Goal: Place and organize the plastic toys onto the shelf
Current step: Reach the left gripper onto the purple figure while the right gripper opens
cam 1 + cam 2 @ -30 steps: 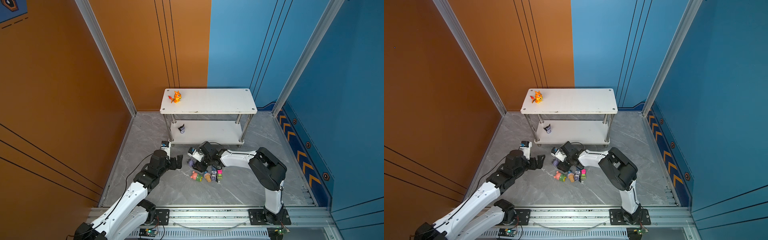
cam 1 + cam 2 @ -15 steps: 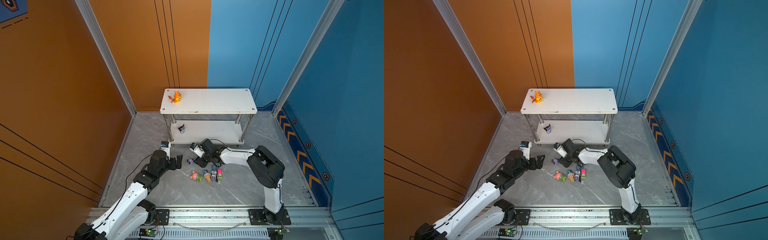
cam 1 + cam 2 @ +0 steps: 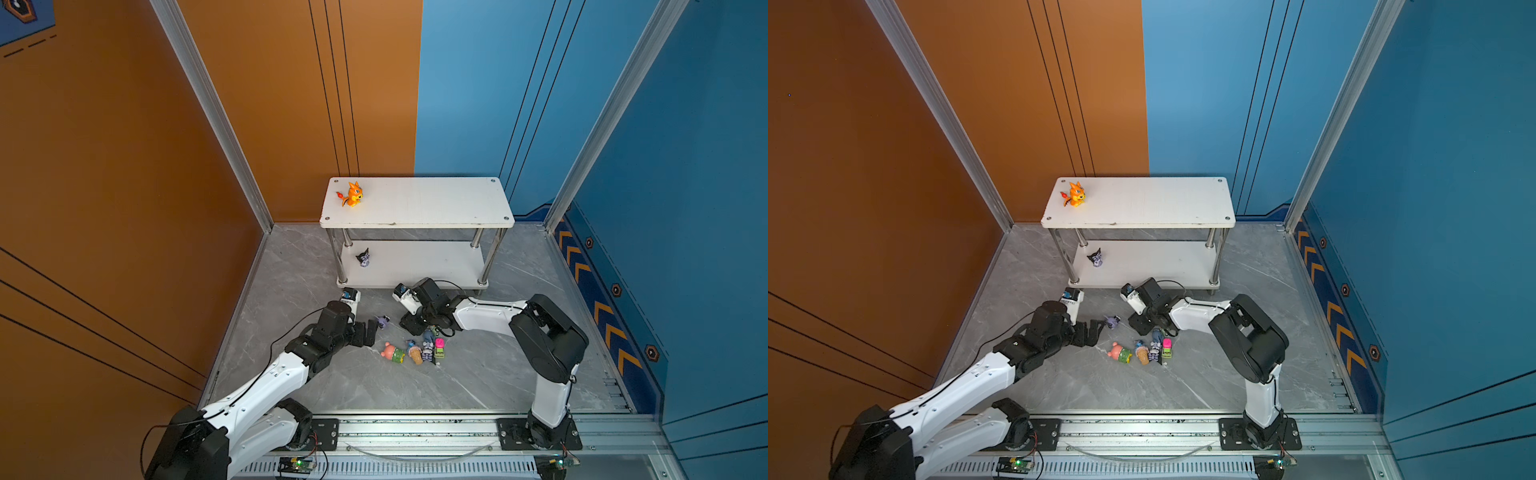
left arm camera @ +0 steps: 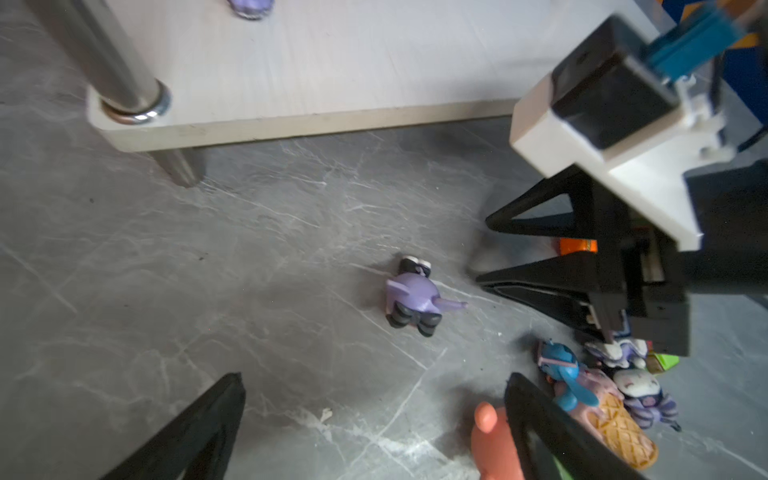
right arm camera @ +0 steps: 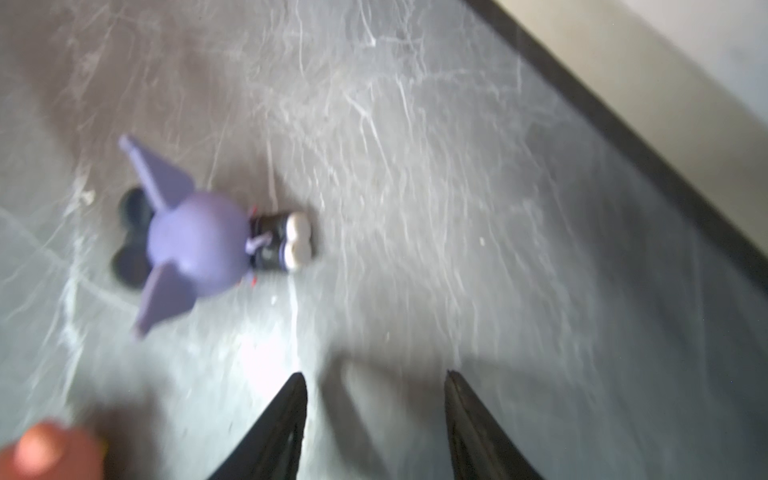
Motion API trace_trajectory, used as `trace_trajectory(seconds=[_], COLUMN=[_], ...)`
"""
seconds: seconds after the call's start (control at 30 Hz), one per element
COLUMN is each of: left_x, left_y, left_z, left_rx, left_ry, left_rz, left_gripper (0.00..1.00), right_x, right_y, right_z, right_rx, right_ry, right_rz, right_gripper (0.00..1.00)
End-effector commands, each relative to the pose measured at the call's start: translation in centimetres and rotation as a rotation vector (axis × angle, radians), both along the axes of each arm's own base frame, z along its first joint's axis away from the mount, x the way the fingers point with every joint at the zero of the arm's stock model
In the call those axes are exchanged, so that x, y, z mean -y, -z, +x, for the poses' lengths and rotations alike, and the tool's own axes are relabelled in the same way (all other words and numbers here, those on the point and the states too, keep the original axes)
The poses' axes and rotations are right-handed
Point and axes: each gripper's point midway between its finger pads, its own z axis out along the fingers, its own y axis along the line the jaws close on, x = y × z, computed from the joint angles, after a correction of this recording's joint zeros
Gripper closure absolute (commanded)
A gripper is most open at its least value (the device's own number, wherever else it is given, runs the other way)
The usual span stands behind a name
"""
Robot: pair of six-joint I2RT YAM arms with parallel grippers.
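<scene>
In both top views the shelf (image 3: pixel 415 205) stood at the far edge of the bench (image 3: pixel 478 374). The orange dragon (image 3: pixel 352 194) was upright at the left end of the top board, and a standing imp (image 3: pixel 364 258) was at the left end of the lower board. A fallen imp (image 3: pixel 382 322) lay flat on the bench in front of the shelf. It was between the left pincer (image 3: pixel 368 332), spread wide and empty, and the right pincer (image 3: pixel 410 325), whose gap was hard to read there. Nearer the front edge, the pink bear (image 3: pixel 392 352) lay on its side with its head toward the left edge. Beside it the cone creature (image 3: pixel 414 351) lay with its cone toward the front edge.

In the left wrist view the fallen imp (image 4: pixel 411 297) lay lengthwise, white feet toward the shelf (image 4: pixel 332 62) and purple head toward the front edge. It was beyond the left pincer's wide-set fingers (image 4: pixel 232 395). The right pincer (image 4: pixel 484 249) stood partly open just beside it.

In the blurred right wrist view the right pincer (image 5: pixel 376 386) held nothing between its partly parted tips. The fallen imp (image 5: pixel 195 245) lay ahead, clear of them.
</scene>
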Motion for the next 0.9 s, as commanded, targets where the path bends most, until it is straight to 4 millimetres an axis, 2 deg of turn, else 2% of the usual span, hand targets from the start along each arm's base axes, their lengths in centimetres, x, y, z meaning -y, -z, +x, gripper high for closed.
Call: trace_trajectory(seconds=[0.0, 0.17, 0.33, 0.5, 0.63, 0.7, 0.87], left_x=[0.6, 1.7, 2.9, 4.0, 3.8, 4.0, 4.2], left_y=[-0.2, 1.2, 2.5, 3.4, 4.1, 4.4, 5.3], left_z=[0.7, 1.4, 2.3, 2.4, 2.4, 2.3, 2.6], left_rx=[0.004, -0.061, -0.118, -0.148, -0.164, -0.172, -0.191], left_ry=[-0.005, 0.032, 0.08, 0.136, 0.153, 0.169, 0.19], left_rz=[0.039, 0.08, 0.138, 0.17, 0.203, 0.217, 0.252], left_gripper=[0.01, 0.01, 0.01, 0.0, 0.0, 0.0, 0.0], right_x=[1.4, 3.0, 4.3, 4.5, 4.6, 5.4, 5.5], right_y=[-1.9, -2.8, -3.0, -3.0, -3.0, -2.8, -2.7], right_z=[-1.4, -2.5, -2.3, -2.5, -2.5, -1.7, -1.5], right_rx=[-0.038, -0.048, -0.039, -0.037, -0.035, -0.039, -0.04], right_ry=[0.039, 0.071, 0.102, 0.108, 0.112, 0.142, 0.148], right_rz=[0.018, 0.017, 0.012, 0.021, 0.027, 0.029, 0.032], right_gripper=[0.45, 0.44, 0.44, 0.45, 0.46, 0.46, 0.46])
